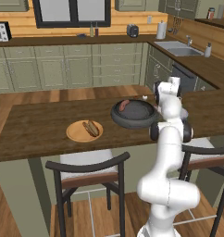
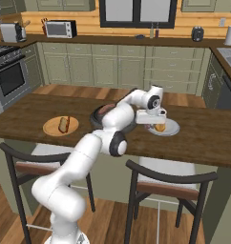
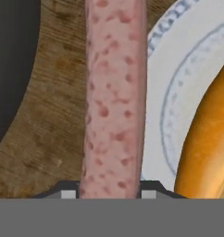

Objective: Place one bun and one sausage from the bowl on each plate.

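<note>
A white robot arm reaches over a dark wooden worktop [image 1: 40,127] in a rendered kitchen, its jaws clenched on a speckled reddish-pink sausage [image 3: 115,97] that runs straight up between the two dark finger tips in the hand view. The gripper [image 3: 109,190] hangs above the seam between a white, blue-ringed plate [image 3: 178,92] and the bare wood beside it; a glossy orange-brown bun [image 3: 206,139] lies on that white plate, just beside the held sausage as the hand camera sees it. From the right base view the same white plate [image 2: 171,128] sits toward the right of the worktop's middle, the bun [image 2: 160,127] on it just under the gripper [image 2: 153,125].

A wide, shallow dark grey bowl [image 1: 134,113] stands in the middle of the worktop, close to the white plate, with a second reddish-brown sausage [image 1: 123,104] resting against its far-left rim. Well apart, toward the left end and near the front edge of the worktop, a round light tan wooden plate [image 1: 77,134] carries a tan bun with a sausage lying against it [image 1: 91,127]. Two dark-framed chairs [image 1: 88,173] stand at the worktop's near edge.
</note>
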Controlling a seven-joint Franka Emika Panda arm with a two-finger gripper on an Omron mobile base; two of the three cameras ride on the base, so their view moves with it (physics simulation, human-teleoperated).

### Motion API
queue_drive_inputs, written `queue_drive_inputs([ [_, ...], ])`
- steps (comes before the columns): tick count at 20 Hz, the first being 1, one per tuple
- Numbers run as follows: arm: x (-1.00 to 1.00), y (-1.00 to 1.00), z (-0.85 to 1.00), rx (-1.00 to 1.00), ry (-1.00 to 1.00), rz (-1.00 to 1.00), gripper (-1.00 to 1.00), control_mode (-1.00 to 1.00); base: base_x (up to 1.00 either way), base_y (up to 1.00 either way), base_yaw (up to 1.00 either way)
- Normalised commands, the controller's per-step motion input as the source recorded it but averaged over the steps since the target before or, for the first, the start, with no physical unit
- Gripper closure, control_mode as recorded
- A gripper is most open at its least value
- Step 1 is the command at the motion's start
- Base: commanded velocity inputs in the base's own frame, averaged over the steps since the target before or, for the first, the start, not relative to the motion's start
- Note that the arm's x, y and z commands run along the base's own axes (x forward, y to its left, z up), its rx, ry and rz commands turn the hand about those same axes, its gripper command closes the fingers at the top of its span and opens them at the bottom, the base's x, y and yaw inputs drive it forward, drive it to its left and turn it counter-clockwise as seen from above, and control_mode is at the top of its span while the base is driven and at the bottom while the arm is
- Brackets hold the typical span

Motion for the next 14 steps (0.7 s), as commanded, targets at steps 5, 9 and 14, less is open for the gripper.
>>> queue_drive_inputs([
  [5, 0.0, -0.32, 0.09, 0.0, 0.0, 0.0, -1.0, -1.0, 0.0, 0.0, 0.0],
  [9, -0.53, 0.0, 0.01, 0.0, -0.05, 0.0, -1.0, -1.0, 0.0, 0.0, 0.0],
  [14, -0.52, 0.11, 0.39, 0.0, -0.19, -0.01, -1.0, -1.0, 0.0, 0.0, 0.0],
])
